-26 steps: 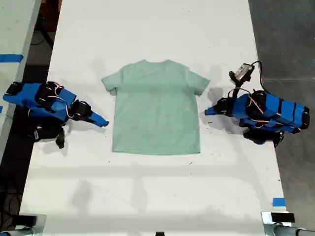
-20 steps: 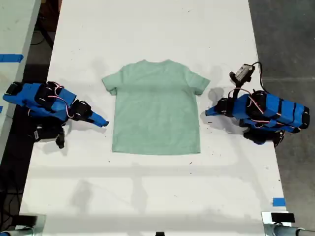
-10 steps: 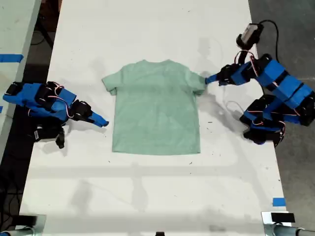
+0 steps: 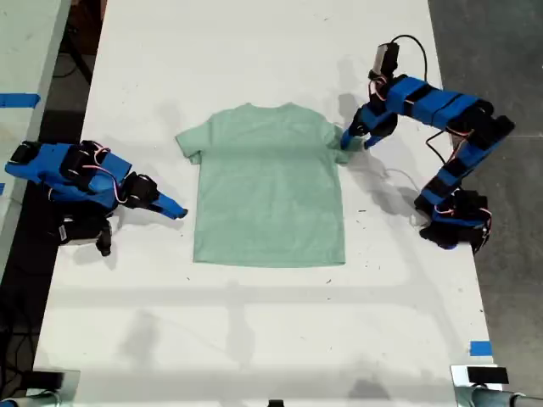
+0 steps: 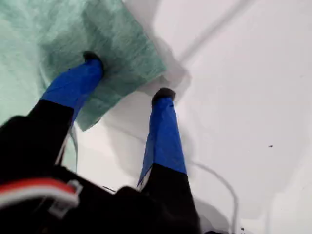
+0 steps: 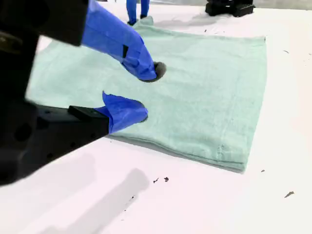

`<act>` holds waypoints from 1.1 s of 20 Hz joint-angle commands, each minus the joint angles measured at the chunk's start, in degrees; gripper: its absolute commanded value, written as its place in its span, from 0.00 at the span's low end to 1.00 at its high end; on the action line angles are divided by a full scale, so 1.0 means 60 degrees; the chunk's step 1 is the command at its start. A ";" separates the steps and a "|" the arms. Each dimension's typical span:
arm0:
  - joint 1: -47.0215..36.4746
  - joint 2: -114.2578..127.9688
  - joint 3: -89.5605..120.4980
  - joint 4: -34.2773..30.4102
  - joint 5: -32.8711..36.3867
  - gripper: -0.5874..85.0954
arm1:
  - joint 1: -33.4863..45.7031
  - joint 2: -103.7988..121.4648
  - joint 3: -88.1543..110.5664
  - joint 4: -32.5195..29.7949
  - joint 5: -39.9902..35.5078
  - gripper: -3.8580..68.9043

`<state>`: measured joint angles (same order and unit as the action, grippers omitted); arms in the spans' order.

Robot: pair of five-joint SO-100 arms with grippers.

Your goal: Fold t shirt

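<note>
Over the last second or so I had swung my first gripper (image 4: 355, 138) up from its rest beside the shirt's hem, at the exterior view's right, to the sleeve on that same side. The t shirt (image 4: 268, 184) itself had not moved: it lay flat and face-up in the middle of the white tabletop (image 4: 254, 339), neck toward the far edge. In the first wrist view the jaws stood wide apart, one fingertip (image 5: 91, 58) pressing down on the sleeve cloth and the other on bare tabletop just off its edge, so nothing was pinched yet. My second gripper (image 4: 176, 210) had stayed put near the opposite side seam, jaws narrowly parted and empty. I judged this the start of the first fold.
</note>
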<state>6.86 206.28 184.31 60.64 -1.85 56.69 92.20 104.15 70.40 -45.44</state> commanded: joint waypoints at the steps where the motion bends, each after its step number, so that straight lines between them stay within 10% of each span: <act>1: 0.0103 0.0044 0.0073 -0.0044 -0.0103 0.12 | 0.0205 -0.0674 -0.0571 -0.0718 -0.0264 0.36; 4: 0.0103 0.0044 0.0073 -0.0044 -0.0103 0.12 | 0.0205 -0.1157 -0.0601 -0.0981 -0.0161 0.07; 14: 0.0103 0.0044 0.0073 -0.0044 -0.0103 0.12 | -0.2080 0.0894 -0.3428 0.0688 -0.0308 0.07; 22: 0.0103 0.0044 0.0073 -0.0044 -0.0103 0.12 | -0.5361 -0.2065 -0.4907 -0.0967 -0.1289 0.07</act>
<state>6.86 206.28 184.31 60.64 -1.85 27.25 83.67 80.33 66.62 -51.77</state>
